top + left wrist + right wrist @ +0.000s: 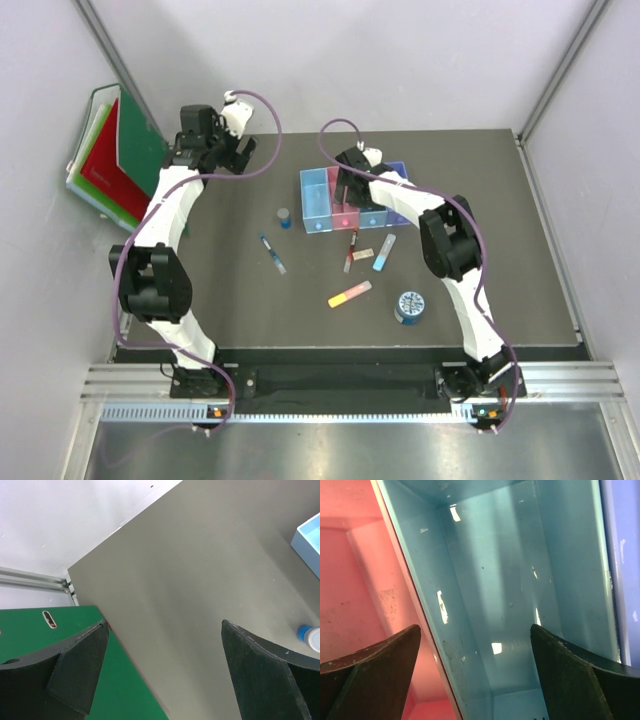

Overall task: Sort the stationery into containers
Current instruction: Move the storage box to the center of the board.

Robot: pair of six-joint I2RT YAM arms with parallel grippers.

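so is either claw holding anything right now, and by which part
Nothing is held: the left claw and the right claw are both open and empty.

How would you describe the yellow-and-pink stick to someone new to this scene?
From the row of coloured bins on the dark table, come toward the near edge. The stick lies flat, left of the round blue tin. It alone is yellow at one end, pink at the other.
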